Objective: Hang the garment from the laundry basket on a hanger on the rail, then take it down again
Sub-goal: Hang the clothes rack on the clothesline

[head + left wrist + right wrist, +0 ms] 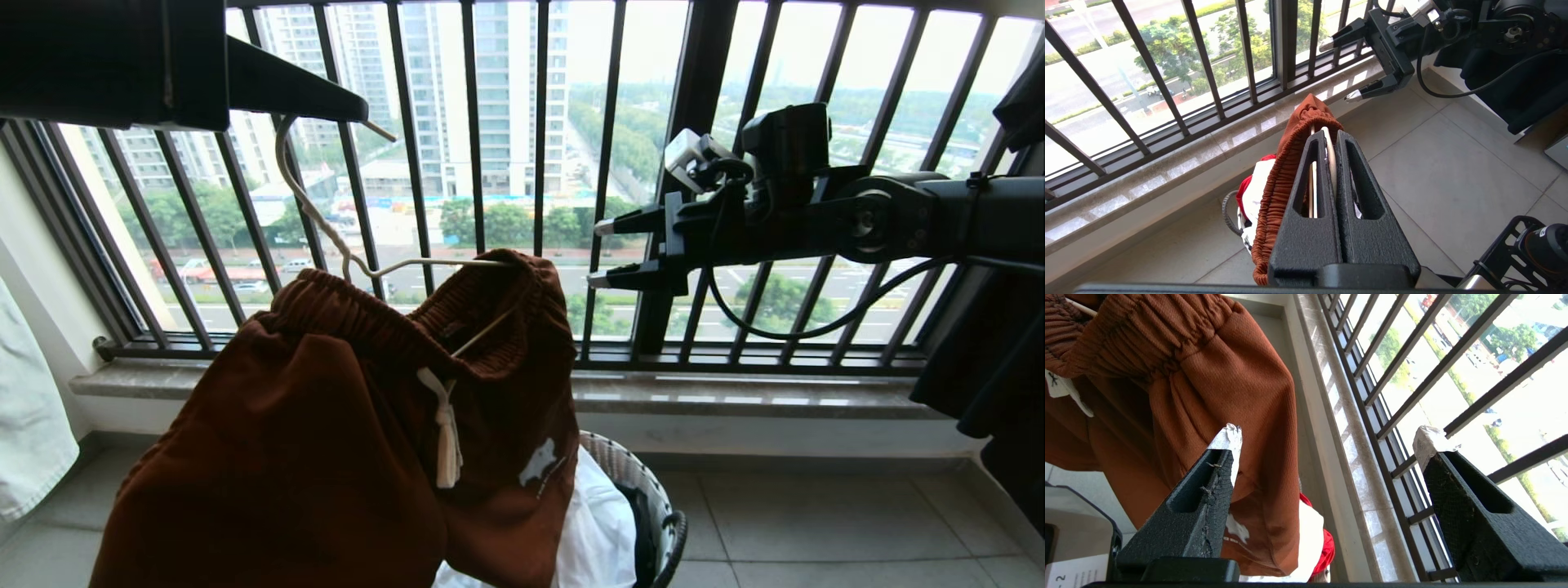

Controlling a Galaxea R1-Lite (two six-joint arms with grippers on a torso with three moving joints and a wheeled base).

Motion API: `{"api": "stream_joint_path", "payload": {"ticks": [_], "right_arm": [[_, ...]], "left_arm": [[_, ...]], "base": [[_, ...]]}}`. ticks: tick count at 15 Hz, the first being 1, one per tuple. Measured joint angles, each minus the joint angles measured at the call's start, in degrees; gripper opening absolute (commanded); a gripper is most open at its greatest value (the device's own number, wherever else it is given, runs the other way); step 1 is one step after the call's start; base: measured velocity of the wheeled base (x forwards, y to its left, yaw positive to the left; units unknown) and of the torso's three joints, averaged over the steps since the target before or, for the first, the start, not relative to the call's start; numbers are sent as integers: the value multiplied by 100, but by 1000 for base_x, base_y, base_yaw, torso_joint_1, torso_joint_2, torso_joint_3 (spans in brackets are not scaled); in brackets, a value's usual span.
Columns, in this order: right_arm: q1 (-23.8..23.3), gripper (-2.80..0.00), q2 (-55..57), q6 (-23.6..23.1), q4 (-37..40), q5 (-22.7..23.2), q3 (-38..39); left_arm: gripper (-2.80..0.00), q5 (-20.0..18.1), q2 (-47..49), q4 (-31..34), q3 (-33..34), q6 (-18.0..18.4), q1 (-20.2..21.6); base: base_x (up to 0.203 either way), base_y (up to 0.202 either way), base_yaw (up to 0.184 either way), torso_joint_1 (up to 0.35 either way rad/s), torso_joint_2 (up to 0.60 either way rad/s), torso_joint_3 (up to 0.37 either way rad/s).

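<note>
Head view: garment [326,457] shows a white logo [539,463], wording unreadable.

Open air between right gripper [600,253] and shorts [351,433]: free passage there. Balcony railing [473,122] bars the far side. Laundry basket [653,506] occupies floor below the shorts; bare tiles to its right. Black garment [996,376] blocks far right.

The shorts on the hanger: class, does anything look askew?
Yes. The rust-brown shorts sit lopsided on the tilted wire hanger: the waistband is bunched toward one end, with the hanger's arm poking out bare. The left end effector holds the hanger.
</note>
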Motion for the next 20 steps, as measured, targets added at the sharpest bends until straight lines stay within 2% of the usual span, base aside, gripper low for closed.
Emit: {"api": "stream_joint_path", "payload": {"ticks": [6, 11, 20], "right_arm": [[424, 0, -290, -215, 16, 113, 511], [739, 0, -496, -276, 350, 276, 578], [1032, 0, -359, -287, 383, 279, 362]], "left_arm": [[-280, -10, -7, 6, 35, -2, -5], [-280, -16, -22, 11, 132, -4, -16], [-280, -11, -88, 22, 88, -107, -454]], "base": [[0, 0, 0, 0, 0, 0], [0, 0, 0, 0, 0, 0], [0, 0, 0, 0, 0, 0]]}}
